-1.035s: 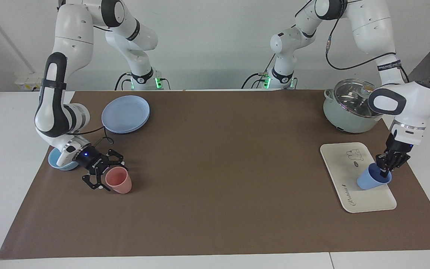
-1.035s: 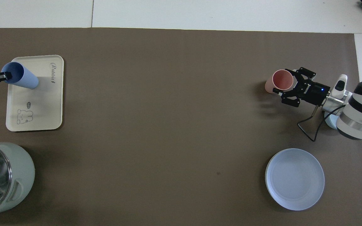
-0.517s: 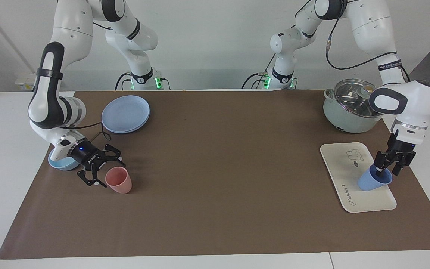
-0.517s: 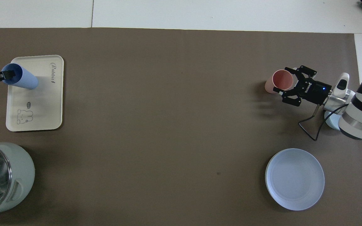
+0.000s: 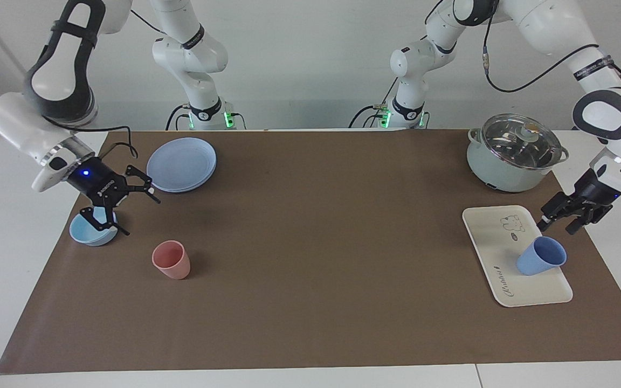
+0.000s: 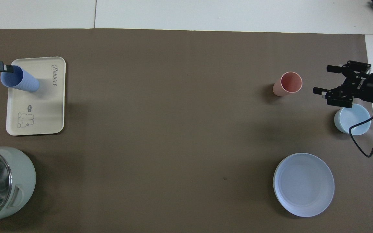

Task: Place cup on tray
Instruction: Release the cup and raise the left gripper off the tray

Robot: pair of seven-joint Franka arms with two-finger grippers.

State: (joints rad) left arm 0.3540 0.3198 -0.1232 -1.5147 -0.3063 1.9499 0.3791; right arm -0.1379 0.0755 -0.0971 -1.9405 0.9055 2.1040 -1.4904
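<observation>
The cup point(image 5: 540, 263) stands upright on the tray point(image 5: 491, 237), lower right of the facing view. The left gripper point(image 5: 560, 220), spread and empty, hangs just above it toward the frame's upper right. The right gripper point(image 5: 118, 208), spread, hangs over the bowl point(image 5: 88, 234).

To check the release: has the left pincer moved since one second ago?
Yes. The left pincer has risen off the cup, toward the pot.

A wide stretch of the brown-covered counter point(image 5: 321, 242) lies bare between its two ends. At the left arm's end stand the tray point(image 5: 504, 291) bearing the cup point(image 5: 540, 257), and the lidded pot point(image 5: 512, 153); at the right arm's, the pink cup point(image 5: 171, 260), bowl point(image 5: 90, 233) and plate point(image 5: 181, 164).
</observation>
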